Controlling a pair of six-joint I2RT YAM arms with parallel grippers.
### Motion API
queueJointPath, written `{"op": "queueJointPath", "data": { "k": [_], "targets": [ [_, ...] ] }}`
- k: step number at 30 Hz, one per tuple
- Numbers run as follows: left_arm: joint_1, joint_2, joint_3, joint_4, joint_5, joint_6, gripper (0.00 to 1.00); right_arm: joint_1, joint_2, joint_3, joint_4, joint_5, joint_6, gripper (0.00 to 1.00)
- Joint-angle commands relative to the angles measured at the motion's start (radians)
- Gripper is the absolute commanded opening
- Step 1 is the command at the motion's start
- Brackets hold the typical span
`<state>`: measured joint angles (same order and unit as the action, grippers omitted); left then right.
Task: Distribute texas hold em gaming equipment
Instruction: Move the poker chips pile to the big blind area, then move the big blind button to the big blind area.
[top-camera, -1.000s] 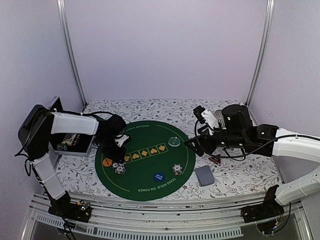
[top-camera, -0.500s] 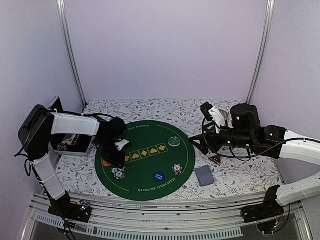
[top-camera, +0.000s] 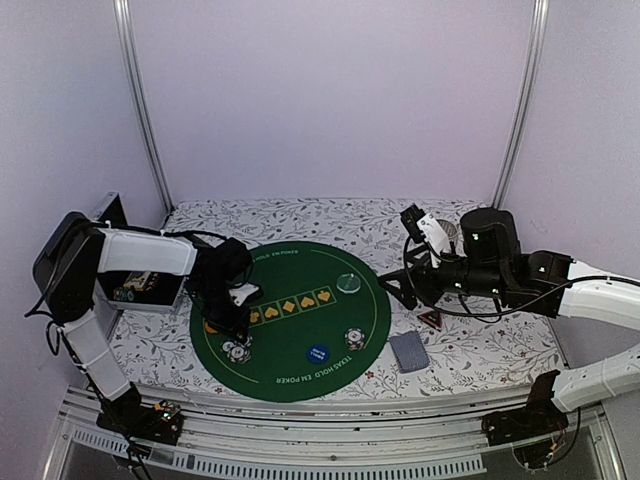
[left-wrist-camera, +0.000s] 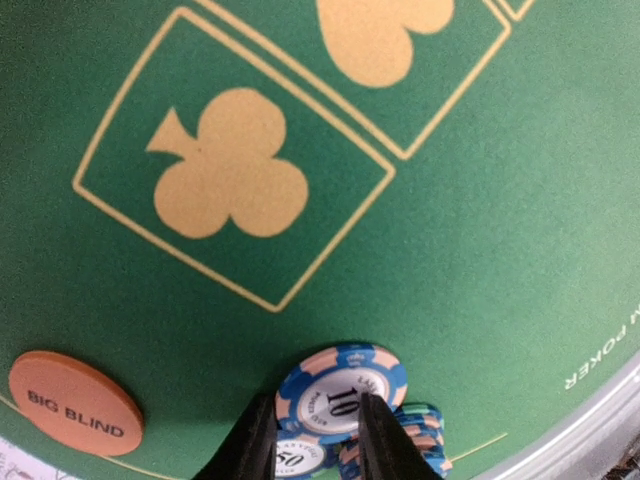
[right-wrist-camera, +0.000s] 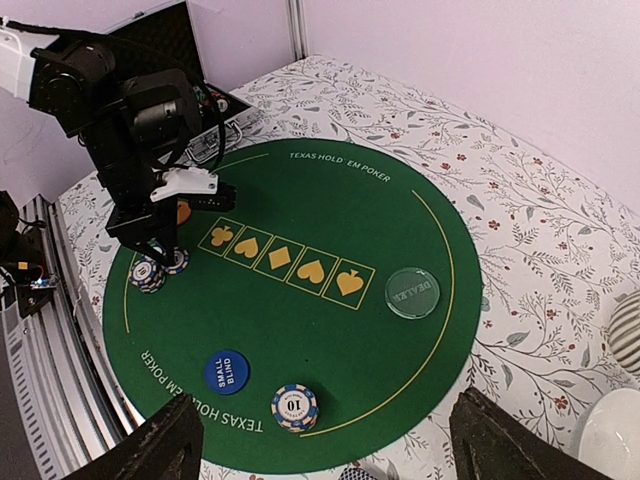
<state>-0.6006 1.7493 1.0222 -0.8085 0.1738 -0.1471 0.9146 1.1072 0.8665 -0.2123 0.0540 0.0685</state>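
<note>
Left pincer: the left gripper (left-wrist-camera: 316, 425) hangs low over the left side of the green mat (top-camera: 300, 378). Its fingers (left-wrist-camera: 385, 445) are partly open, with a small gap. They pinch nothing.
Under it: the chip marked 10 (left-wrist-camera: 340, 392) lies flat beside a little pile, right by the mat's edge. It peeks through the gap and is wider than the gap.
Right pincer: the right gripper (right-wrist-camera: 328, 425) is up in the air past the mat's right side. It is spread wide with nothing in it.
On the mat: the orange button (left-wrist-camera: 75, 402) sits just beside the left pile. The blue button (top-camera: 318, 353) and the other chip pile (top-camera: 354, 339) sit near the front. The clear disc (top-camera: 348, 283) sits near the right end of the row of yellow card shapes.
Off the mat: the cards (top-camera: 408, 351) and the triangle marker (top-camera: 432, 319) lie on the flowery cloth (top-camera: 490, 355) to the right. An open case (top-camera: 150, 290) stands to the left.
In the way: from above, the left arm covers most of the orange button. The right arm stands in front of the white bowl (right-wrist-camera: 612, 432) and ribbed cup (right-wrist-camera: 628, 335).
Only the left wrist view shows: BIG BLIND on the orange button and the numbers on the left chips.
Only the right wrist view shows: the bowl and cup plainly, at its right edge, and SMALL BLIND on the blue button.
Only the top view shows: the triangle marker and the whole deck of cards.
</note>
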Motion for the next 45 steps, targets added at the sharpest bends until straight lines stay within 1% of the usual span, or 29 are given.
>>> {"op": "queueJointPath", "data": {
  "k": [1,3,7,8,10,13,16,21,24,27,30,31,33,34,37,41,45],
  "targets": [
    [-0.022,-0.008,-0.024,-0.066,0.031,-0.008,0.32,-0.005,0.0,-0.004,0.011,-0.014,0.001,0.88],
    [-0.022,-0.007,-0.01,-0.063,0.026,-0.009,0.32,-0.006,0.004,0.002,0.012,-0.019,-0.004,0.88],
    [-0.019,-0.002,0.027,-0.055,0.026,0.005,0.37,-0.006,0.013,0.013,0.012,-0.026,-0.005,0.88],
    [-0.018,0.0,0.044,-0.058,0.011,0.009,0.39,-0.005,0.015,0.016,0.012,-0.025,-0.007,0.88],
    [-0.013,0.006,0.085,-0.07,-0.029,0.02,0.41,-0.006,0.021,0.021,0.012,-0.026,-0.008,0.88],
    [0.015,0.008,0.146,-0.085,-0.068,0.039,0.42,-0.005,0.023,0.021,0.013,-0.031,-0.009,0.88],
    [0.066,0.003,0.176,-0.092,-0.09,0.054,0.42,-0.005,0.022,0.017,0.013,-0.029,-0.009,0.88],
    [0.143,0.032,0.17,-0.112,-0.158,0.069,0.4,-0.006,0.025,0.018,0.014,-0.028,-0.027,0.88],
    [0.16,0.064,0.169,-0.108,-0.175,0.066,0.39,-0.006,0.03,0.017,0.019,-0.023,-0.047,0.89],
    [0.155,0.092,0.153,-0.08,-0.12,0.064,0.35,-0.007,0.037,0.01,0.024,-0.026,-0.058,0.89],
    [0.142,0.102,0.124,-0.063,-0.133,0.055,0.34,-0.007,0.045,0.005,0.026,-0.028,-0.058,0.89],
    [0.136,0.104,0.117,-0.074,-0.157,0.05,0.34,-0.007,0.046,0.002,0.029,-0.03,-0.058,0.9],
    [0.114,0.114,0.132,-0.125,-0.288,0.0,0.31,-0.007,0.045,-0.003,0.039,-0.035,-0.058,0.9],
    [0.091,0.121,0.156,-0.153,-0.327,-0.025,0.31,-0.007,0.044,-0.004,0.043,-0.038,-0.058,0.9],
    [0.039,0.158,0.228,-0.232,-0.406,-0.037,0.31,-0.008,0.038,-0.01,0.053,-0.039,-0.083,0.9],
    [0.033,0.186,0.234,-0.233,-0.408,-0.036,0.31,-0.007,0.017,-0.016,0.051,-0.039,-0.097,0.9],
    [0.039,0.206,0.246,-0.247,-0.438,-0.041,0.31,-0.007,-0.022,-0.034,0.048,-0.026,-0.102,0.9]
  ]
}}
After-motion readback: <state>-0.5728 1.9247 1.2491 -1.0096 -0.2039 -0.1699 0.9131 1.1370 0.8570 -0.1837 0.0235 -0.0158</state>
